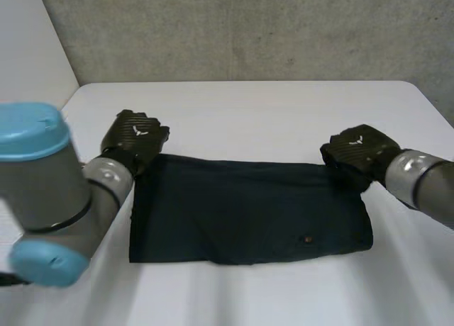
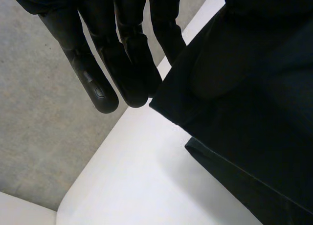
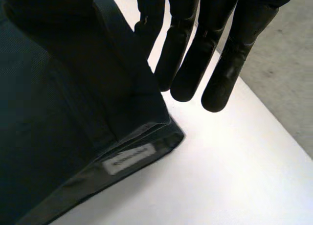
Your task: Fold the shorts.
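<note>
Across the middle of the white table (image 1: 284,106): item one, the shorts (image 1: 248,212), dark, already doubled into a flat rectangle. The long axis runs left to right, and the near edge faces the robot.

At the near left: item two, the left arm (image 1: 42,191), grey with light-blue caps. It reaches forward to the cloth's far-left corner.

At the two far corners: items three and four.
- The left hand (image 1: 135,138) is on the far-left corner. Its fingers (image 2: 122,63) are almost straight, and its thumb lies on the cloth, so you read the top layer as pinched between thumb and nearest finger.
- The right hand (image 1: 358,152) is on the far-right corner. Its fingers (image 3: 195,54) are equally straight, and the corner's top layer is caught the same way and raised slightly off the layers beneath.

Beneath the right hand's corner: item five, a pale label (image 3: 128,158) on the lower layer's edge.

Near the right end of the near edge: item six, a small stud (image 1: 307,239).

Note for you: each hand is at its own end of the long axis, and neither is closer than the other. The bulk of the cloth lies nearward from both palms, so the coming fold likely turns on drawing the far edge toward the near one, with both hands level.
</note>
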`<action>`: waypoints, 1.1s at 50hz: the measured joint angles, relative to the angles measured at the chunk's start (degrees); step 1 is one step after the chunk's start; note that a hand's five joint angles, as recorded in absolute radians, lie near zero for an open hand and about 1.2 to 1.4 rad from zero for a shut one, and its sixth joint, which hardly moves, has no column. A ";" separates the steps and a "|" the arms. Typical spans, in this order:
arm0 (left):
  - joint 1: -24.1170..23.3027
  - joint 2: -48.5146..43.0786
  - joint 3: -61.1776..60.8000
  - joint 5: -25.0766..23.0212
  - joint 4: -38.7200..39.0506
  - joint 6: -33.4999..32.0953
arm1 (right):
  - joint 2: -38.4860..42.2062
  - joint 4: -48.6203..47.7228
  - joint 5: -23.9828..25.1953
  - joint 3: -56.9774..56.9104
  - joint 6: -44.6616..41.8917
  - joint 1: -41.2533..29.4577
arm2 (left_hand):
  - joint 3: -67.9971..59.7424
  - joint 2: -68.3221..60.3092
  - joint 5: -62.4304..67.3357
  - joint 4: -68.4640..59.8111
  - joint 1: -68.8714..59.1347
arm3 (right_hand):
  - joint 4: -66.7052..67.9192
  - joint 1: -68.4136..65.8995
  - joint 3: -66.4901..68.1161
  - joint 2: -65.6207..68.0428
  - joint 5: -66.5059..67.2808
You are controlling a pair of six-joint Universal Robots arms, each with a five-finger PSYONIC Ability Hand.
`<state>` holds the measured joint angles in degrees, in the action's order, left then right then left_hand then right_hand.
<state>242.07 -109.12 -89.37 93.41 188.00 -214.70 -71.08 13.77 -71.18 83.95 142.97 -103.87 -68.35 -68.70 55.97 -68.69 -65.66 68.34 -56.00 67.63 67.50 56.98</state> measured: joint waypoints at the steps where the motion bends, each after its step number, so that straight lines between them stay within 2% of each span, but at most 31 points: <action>1: 0.03 -1.05 0.76 0.00 0.17 -0.08 | 0.71 -0.72 -0.67 -0.51 0.19 -0.33 | 0.00 0.00 0.00 0.00 0.00 | 0.01 0.00 0.00 0.00 0.00; 6: 0.22 -11.57 8.60 0.31 1.02 -2.51 | 7.01 -8.64 -4.09 -4.29 0.97 -2.86 | 0.00 0.00 0.00 0.00 0.00 | 0.01 0.00 0.00 0.00 0.00; 15: 1.66 -25.33 19.82 2.33 3.52 -7.89 | 17.99 -21.81 -6.88 -9.02 -0.13 -5.03 | 0.00 0.00 0.00 0.00 0.00 | 0.02 0.00 0.00 0.00 0.00; 24: 1.85 -30.08 23.50 2.55 11.86 -8.75 | 25.71 -28.98 -9.99 -13.03 -3.95 -5.92 | 1.42 1.52 -0.36 1.24 0.43 | 0.01 0.00 0.00 0.00 0.00; 25: 1.60 -30.22 23.36 2.50 13.34 -8.70 | 26.43 -30.42 -10.62 -13.46 -4.61 -6.01 | 9.21 10.59 -6.87 9.53 7.31 | -8.46 5.64 -8.08 -9.08 -7.30; 27: 1.25 -30.23 23.15 2.44 14.63 -8.61 | 26.91 -31.83 -11.35 -13.82 -5.17 -6.12 | 26.24 26.77 -23.64 26.96 26.74 | -12.92 9.06 -12.49 -13.21 -11.14; 28: 0.77 -30.15 22.84 2.43 15.64 -8.47 | 26.86 -32.89 -12.18 -14.02 -5.40 -6.22 | 35.72 37.53 -33.46 36.67 37.84 | -30.85 26.36 -30.45 -31.76 -27.67; 29: 0.42 -30.03 22.57 2.46 16.15 -8.36 | 26.48 -33.54 -12.90 -14.15 -5.41 -6.26 | 49.66 50.46 -47.41 50.89 51.68 | -40.95 35.64 -40.68 -40.96 -37.82; 30: 0.20 -29.86 22.31 2.48 16.38 -8.29 | 26.16 -33.78 -13.32 -14.16 -5.35 -6.28 | 52.61 53.71 -50.17 53.72 53.78 | -40.95 35.64 -40.68 -40.96 -37.82; 32: -0.30 -28.86 21.40 2.57 16.66 -8.08 | 24.05 -34.38 -14.86 -13.91 -4.58 -6.25 | 55.94 56.76 -53.28 56.90 54.71 | -53.81 43.77 -53.79 -53.40 -51.61; 33: -0.49 -27.70 20.63 2.63 16.72 -7.87 | 22.56 -34.49 -15.50 -13.66 -3.87 -6.19 | 55.97 56.83 -53.27 56.93 54.71 | -54.54 43.99 -55.34 -54.55 -52.82; 37: -0.73 -21.77 16.44 2.75 16.23 -6.14 | 15.61 -33.33 -16.94 -11.26 0.49 -5.96 | 55.97 56.98 -53.28 56.93 54.71 | -54.54 43.99 -55.38 -54.55 -52.83; 41: -0.67 -14.02 10.32 2.70 14.41 -2.37 | 8.07 -28.82 -16.35 -7.43 5.51 -5.76 | 55.96 56.98 -53.28 56.93 54.71 | -54.54 43.99 -55.38 -54.55 -52.82; 47: -0.79 -4.95 1.18 2.41 7.85 4.97 | 1.52 -17.14 -11.24 -1.29 9.53 -4.67 | 55.97 56.98 -53.27 56.93 54.71 | -54.52 43.96 -55.13 -54.48 -52.81; 49: -0.77 -3.32 -1.69 2.23 5.14 7.58 | -0.01 -12.76 -8.20 2.45 11.01 -3.33 | 55.96 56.98 -53.27 56.93 54.70 | -54.19 43.71 -53.50 -53.25 -52.06; 52: -0.56 -2.33 -4.86 2.08 2.70 10.17 | -0.85 -10.88 -5.52 6.96 12.01 -1.92 | 55.96 56.97 -53.27 56.91 54.59 | -51.60 42.12 -50.29 -50.44 -49.46; 55: 0.07 -2.79 -7.40 2.05 1.67 11.84 | -1.21 -13.39 -3.33 13.63 12.60 -0.48 | 55.96 56.91 -53.27 56.86 54.50 | -48.20 38.79 -47.28 -48.06 -47.24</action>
<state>242.14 -111.92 -96.77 95.46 189.67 -202.86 -72.28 0.38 -74.50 97.57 155.57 -104.35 -12.39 -11.79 2.71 -11.83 -11.16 20.13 -17.21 20.34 19.44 9.74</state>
